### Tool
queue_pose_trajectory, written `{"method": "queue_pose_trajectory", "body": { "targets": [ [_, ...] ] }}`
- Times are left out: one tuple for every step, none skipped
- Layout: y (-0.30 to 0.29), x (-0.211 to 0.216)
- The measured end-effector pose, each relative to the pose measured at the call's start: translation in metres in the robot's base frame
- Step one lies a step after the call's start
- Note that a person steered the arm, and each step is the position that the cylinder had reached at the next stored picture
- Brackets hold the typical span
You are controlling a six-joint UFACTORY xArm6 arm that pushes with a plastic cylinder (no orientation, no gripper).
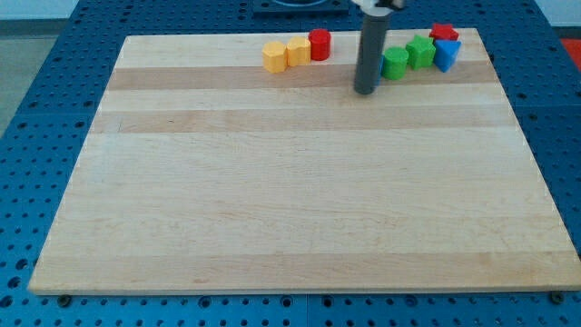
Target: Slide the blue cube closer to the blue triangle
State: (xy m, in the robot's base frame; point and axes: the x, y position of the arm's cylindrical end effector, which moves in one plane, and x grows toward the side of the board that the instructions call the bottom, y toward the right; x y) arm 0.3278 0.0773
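The blue triangle [448, 54] lies at the board's top right, next to a green block [420, 51] and below a red block [444, 33]. My rod stands upright left of a second green block [395, 63], with my tip [365, 90] on the board just below and left of that block. No blue cube shows in full; the rod covers the spot just left of the green block, so the cube may be hidden behind it.
An orange hexagonal block [274, 56], a yellow block [298, 51] and a red cylinder [320, 44] sit in a row at the top, left of the rod. The wooden board [290, 200] lies on a blue perforated table.
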Motion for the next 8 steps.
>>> {"method": "queue_pose_trajectory", "body": {
  "targets": [
    [-0.037, 0.000],
    [-0.044, -0.011],
    [-0.044, -0.023],
    [-0.043, -0.030],
    [-0.036, -0.032],
    [-0.026, -0.036],
    [-0.018, -0.037],
    [-0.009, -0.037]
  ]
}}
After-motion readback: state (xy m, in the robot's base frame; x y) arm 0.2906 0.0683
